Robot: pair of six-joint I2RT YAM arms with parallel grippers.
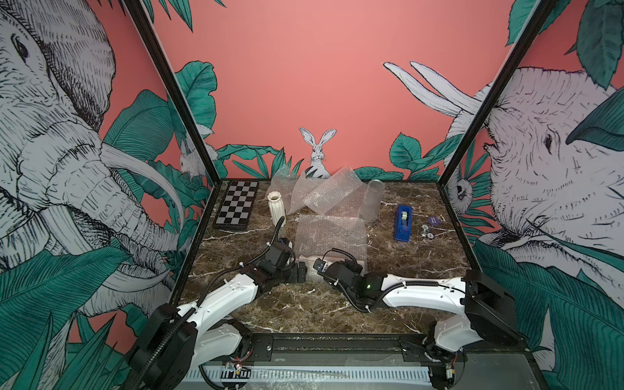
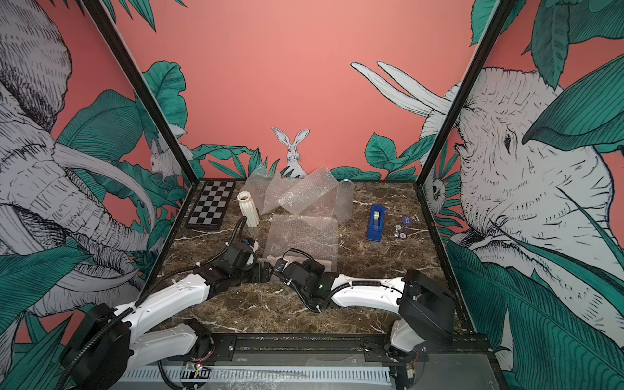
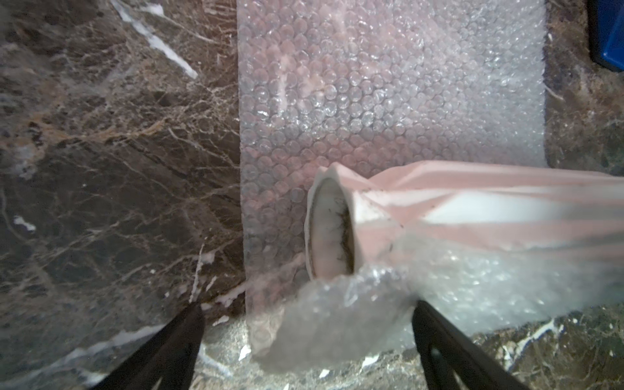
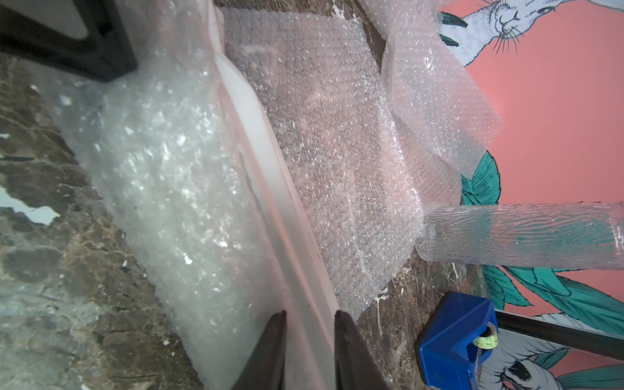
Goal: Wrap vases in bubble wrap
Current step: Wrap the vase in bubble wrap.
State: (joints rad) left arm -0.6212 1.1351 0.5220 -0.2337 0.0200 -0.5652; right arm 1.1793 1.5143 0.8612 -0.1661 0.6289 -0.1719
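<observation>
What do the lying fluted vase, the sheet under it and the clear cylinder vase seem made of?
Lying fluted vase: likely matte white ceramic; opaque, dull ribs, no glare.
Bubble wrap sheet: thin clear plastic film; rows of shiny air bubbles.
Clear cylinder vase: probably glass, see-through with a rippled surface; clear plastic possible.

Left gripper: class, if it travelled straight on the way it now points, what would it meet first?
Most likely the raised fold of bubble wrap bunched between the open jaws of the left gripper. Just beyond it the white fluted vase lies on its side. Depth is hard to judge.
</observation>
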